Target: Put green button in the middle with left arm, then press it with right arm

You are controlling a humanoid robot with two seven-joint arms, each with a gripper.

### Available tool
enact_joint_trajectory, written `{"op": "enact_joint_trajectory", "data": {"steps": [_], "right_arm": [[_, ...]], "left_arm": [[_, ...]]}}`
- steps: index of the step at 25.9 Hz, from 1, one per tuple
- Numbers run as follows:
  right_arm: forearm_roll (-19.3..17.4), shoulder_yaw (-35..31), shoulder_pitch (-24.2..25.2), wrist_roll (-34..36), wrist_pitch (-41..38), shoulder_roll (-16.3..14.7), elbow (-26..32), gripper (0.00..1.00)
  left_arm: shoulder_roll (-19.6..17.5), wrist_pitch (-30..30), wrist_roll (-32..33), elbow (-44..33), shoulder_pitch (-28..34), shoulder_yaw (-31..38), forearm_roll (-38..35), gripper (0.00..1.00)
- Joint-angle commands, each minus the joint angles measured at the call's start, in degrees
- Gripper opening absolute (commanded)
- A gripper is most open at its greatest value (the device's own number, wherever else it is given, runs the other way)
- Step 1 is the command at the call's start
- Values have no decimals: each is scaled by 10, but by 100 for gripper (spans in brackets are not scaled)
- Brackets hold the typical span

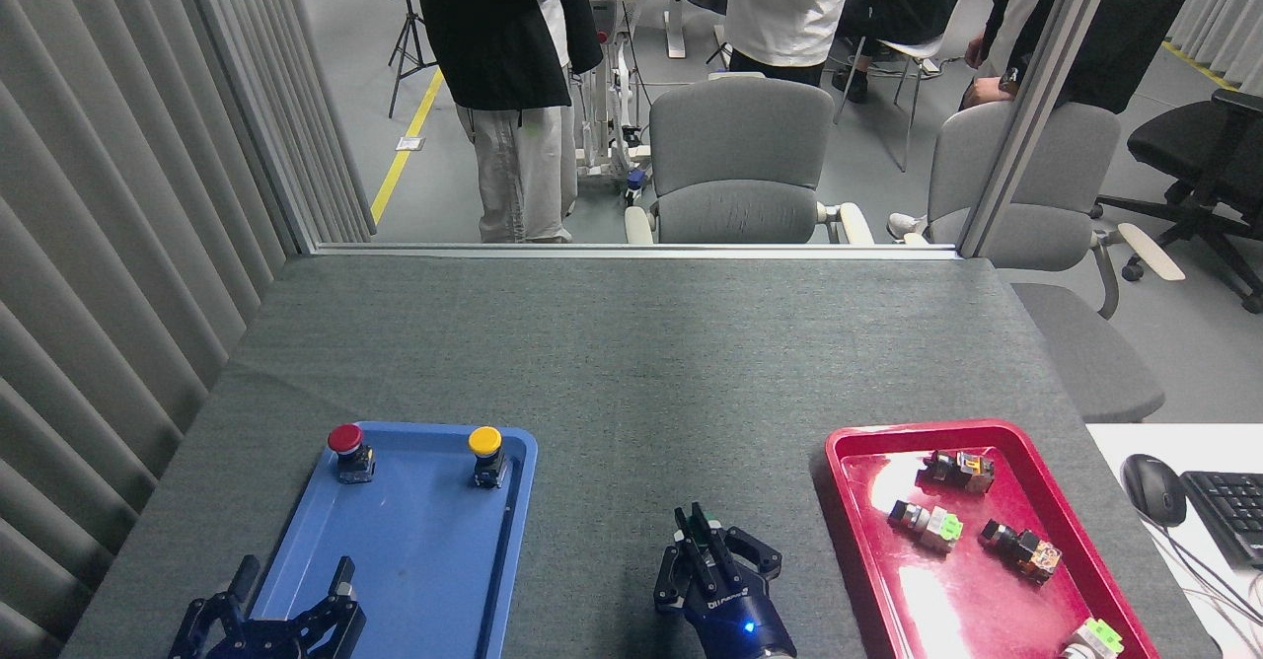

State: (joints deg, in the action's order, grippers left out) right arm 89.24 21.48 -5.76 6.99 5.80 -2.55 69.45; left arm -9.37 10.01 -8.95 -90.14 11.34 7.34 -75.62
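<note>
Placing step; right gripper [703,552], fingers opening, sets down the green button at lower centre; left gripper [288,595] spread; next, let go.

Right gripper [703,541] over grey cloth [612,363]

"ROBOTIQ", inverted, on right tool [712,568]
</note>
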Motion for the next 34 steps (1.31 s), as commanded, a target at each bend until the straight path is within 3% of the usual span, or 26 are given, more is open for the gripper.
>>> {"op": "enact_joint_trajectory", "data": {"steps": [1, 2, 4, 11, 21, 34], "right_arm": [[-13, -3, -1, 60, 20, 2, 31, 84], [-23, -3, -1, 72, 26, 2, 35, 94], [-32, -3, -1, 87, 29, 1, 43, 98], [-34, -12, 8, 94, 34, -4, 68, 98], [-34, -129, 71, 91, 29, -45, 102, 98], [-34, -132, 91, 11, 34, -47, 163, 98]], "left_arm": [[0, 1, -8, -1, -1, 0, 2, 100], [-1, -1, -9, 0, -1, 0, 2, 100], [-2, -2, -9, 0, -1, 0, 2, 100], [0, -7, -7, -1, -2, 1, 2, 100], [8, -9, -8, -6, -3, 0, 3, 100], [2, -9, -10, -26, 0, 0, 25, 100]]}}
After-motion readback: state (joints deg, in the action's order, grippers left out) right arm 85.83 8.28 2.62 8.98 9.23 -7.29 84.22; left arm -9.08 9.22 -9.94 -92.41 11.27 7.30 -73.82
